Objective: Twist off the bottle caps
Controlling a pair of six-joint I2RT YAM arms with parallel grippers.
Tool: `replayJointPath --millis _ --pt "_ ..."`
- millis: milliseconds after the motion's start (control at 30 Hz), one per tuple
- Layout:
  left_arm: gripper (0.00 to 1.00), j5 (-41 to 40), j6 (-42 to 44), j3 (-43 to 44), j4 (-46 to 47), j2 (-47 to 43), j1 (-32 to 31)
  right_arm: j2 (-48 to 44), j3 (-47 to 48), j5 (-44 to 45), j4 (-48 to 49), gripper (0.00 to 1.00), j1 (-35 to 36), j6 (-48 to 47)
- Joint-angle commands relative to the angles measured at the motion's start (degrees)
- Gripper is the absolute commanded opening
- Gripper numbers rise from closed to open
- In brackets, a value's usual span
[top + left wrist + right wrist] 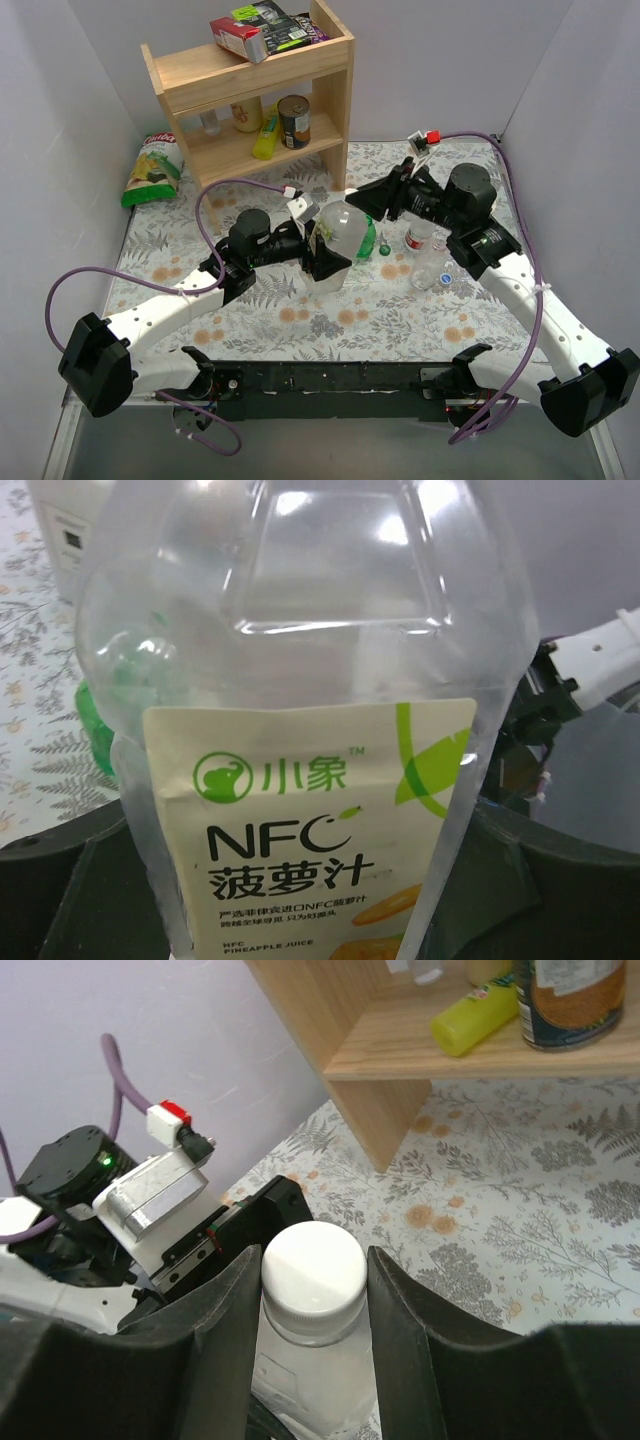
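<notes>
White cap (312, 1265) sits square between right jaws, both fingers pressing its sides: closed on it. Large clear bottle (345, 235) runs lengthwise away from that wrist, neck toward it, body clamped in left jaws at mid-desk (300, 320). Judged next: twist about that axis. Beyond, red-labelled bottle (418, 237) stands untouched

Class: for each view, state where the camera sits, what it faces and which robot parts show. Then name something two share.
Top external: above, behind the bases, looking down on the table; both arms show.
Left wrist: on the left arm, facing the large clear bottle in the left tool.
Right wrist: on the right arm, looking down on the white cap in the right tool.
Both wrist views share that bottle.
</notes>
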Motion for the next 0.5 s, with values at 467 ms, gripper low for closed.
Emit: replayJointPath --millis 467 --pt "0.3 26.33 -2.76 0.33 14.3 -1.52 -1.35 -2.56 -2.84 -20.11 5.56 0.01 -0.46 -11.04"
